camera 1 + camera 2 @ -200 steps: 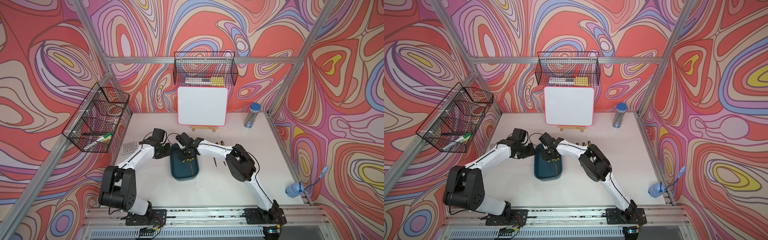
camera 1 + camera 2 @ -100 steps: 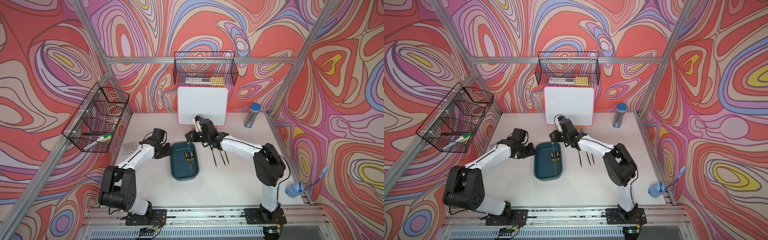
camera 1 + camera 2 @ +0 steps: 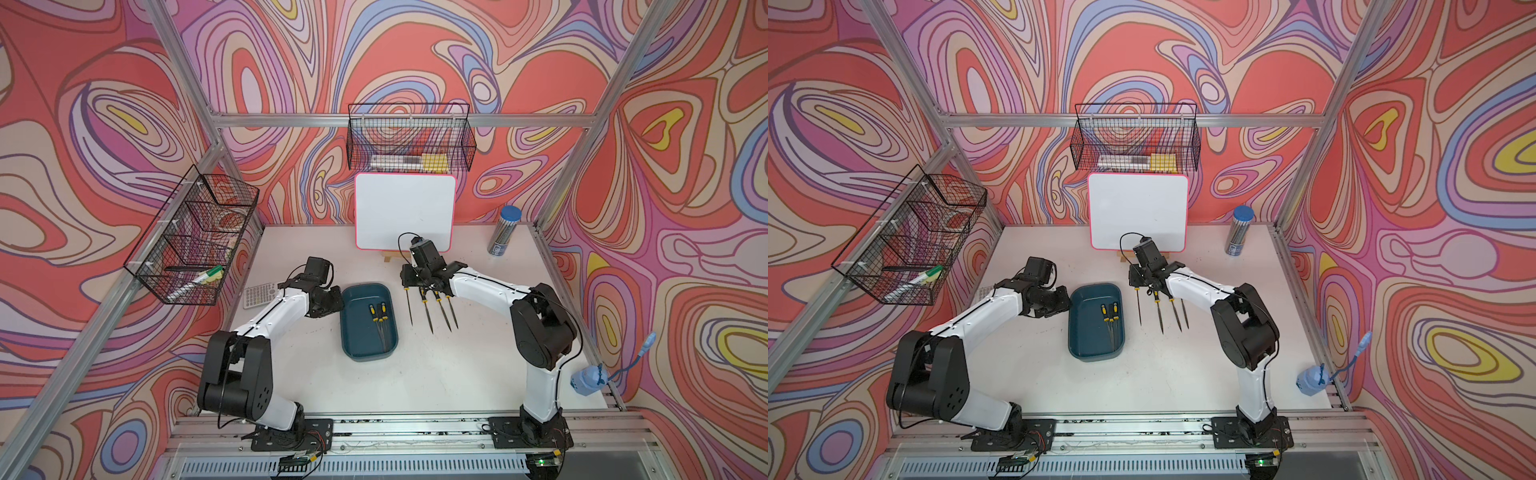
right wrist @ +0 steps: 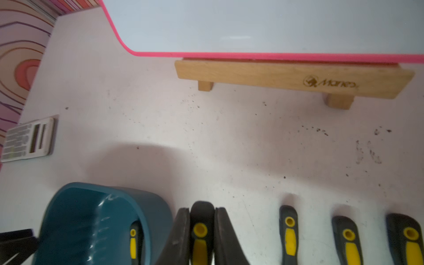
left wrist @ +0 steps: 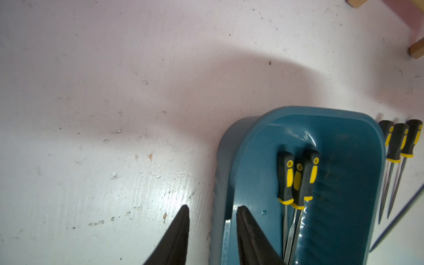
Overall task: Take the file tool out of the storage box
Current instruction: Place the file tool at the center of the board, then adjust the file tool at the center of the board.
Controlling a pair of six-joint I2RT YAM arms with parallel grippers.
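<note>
The right pincer (image 4: 202, 210) is clamped tight on the black-and-yellow handle of a file (image 4: 199, 238), low over the worktop (image 4: 160, 137) and outside the storage box (image 4: 75, 220). Whether that file rests on the surface or hangs just above it, I cannot tell. It's tight quarters here. The box's teal wall sits just beside the grip on one side, and three more files (image 4: 347, 238) lie in a row on the other, apart from the held one.

Over to the left pincer (image 5: 213, 207): its jaws are partway apart, astride the box's long wall, one finger inside and one outside. Pressing or not, I cannot tell. Inside the box, a bunch of files (image 5: 298, 181) lies with the handles together.

Further out, the whiteboard (image 4: 275, 23) stands on its wooden stand (image 4: 275, 73), well apart from the pincer. A calculator (image 4: 29, 140) lies near the side wall and a blue-capped canister (image 3: 504, 235) stands in the far corner. Two wire baskets (image 3: 409, 141) hang on the walls.
</note>
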